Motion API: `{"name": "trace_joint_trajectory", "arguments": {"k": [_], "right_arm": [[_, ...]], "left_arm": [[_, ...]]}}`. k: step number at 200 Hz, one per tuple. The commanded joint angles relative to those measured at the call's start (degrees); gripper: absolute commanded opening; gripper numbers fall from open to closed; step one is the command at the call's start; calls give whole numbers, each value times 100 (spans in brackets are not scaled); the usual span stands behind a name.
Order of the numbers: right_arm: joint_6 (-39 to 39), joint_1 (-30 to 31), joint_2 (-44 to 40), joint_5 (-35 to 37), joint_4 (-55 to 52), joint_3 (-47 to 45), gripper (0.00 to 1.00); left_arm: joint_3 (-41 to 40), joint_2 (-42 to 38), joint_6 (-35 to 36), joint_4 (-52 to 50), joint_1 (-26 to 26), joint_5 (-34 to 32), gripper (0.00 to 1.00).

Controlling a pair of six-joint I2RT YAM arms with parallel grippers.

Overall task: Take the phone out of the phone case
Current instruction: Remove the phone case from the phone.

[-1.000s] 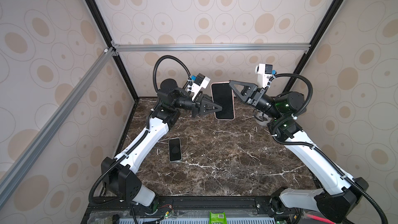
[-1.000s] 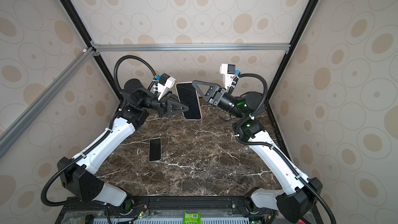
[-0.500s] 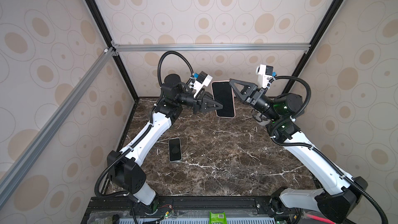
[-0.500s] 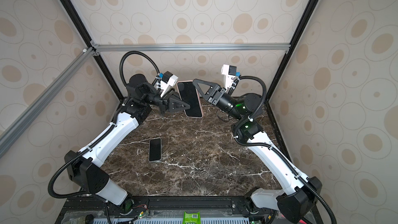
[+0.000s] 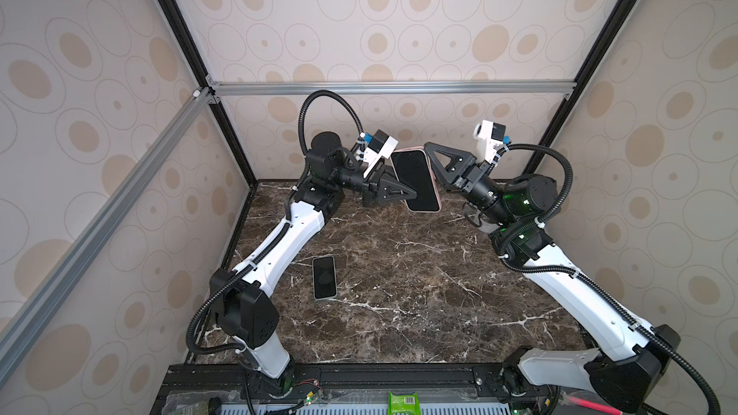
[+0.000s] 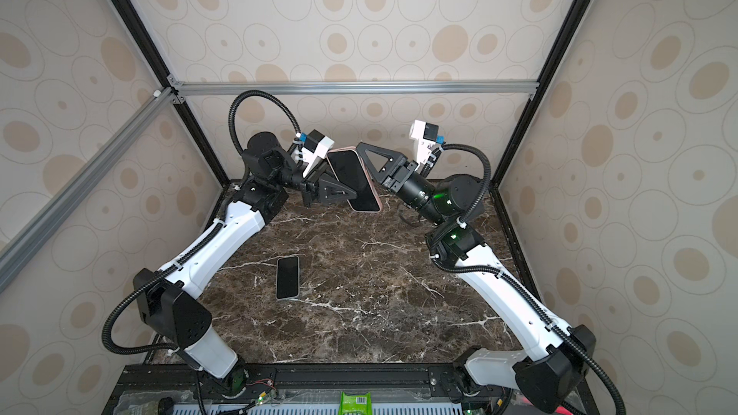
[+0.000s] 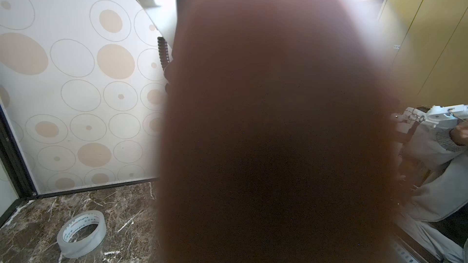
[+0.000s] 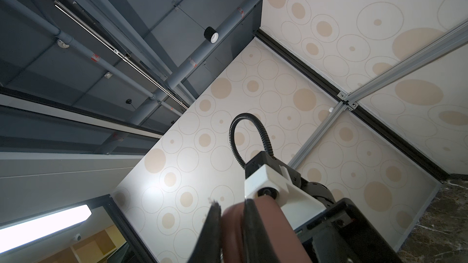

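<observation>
Left arm has shifted and the cased phone (image 5: 415,181) leans further over than a second ago. Near me a second phone (image 5: 324,277) lies flat on the table (image 5: 399,305). Farther back, aloft: my left pincer (image 5: 413,194) shut on its long edge, right pincer (image 5: 428,148) pinching the pink phone case (image 8: 276,234) at a top corner. Best bet: anchor left, peel that corner slowly, no twisting.

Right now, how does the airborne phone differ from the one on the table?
The cased phone hangs tilted, clamped by left pincer and right pincer; the table phone lies flat, untouched. The cased phone has a pink rim; the table phone's is pale. Both screens are dark.
</observation>
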Motion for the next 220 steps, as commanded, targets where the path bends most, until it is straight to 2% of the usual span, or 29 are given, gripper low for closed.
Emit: {"name": "trace_joint_trajectory", "arguments": {"k": [1, 70, 153, 174, 220], "right_arm": [[268, 510, -22, -1085, -616, -194, 0], [437, 508, -35, -1071, -978, -290, 0], [868, 497, -30, -940, -1917, -473, 0], [931, 480, -44, -798, -2119, -596, 0], [945, 324, -214, -393, -2480, -897, 0]], "left_arm": [[244, 206, -142, -81, 53, -1403, 0], [263, 36, -464, 443, 77, -1229, 0], [612, -172, -296, 335, 69, -1277, 0], [694, -228, -50, 53, 75, -1354, 0], [664, -334, -25, 61, 76, -1383, 0]]}}
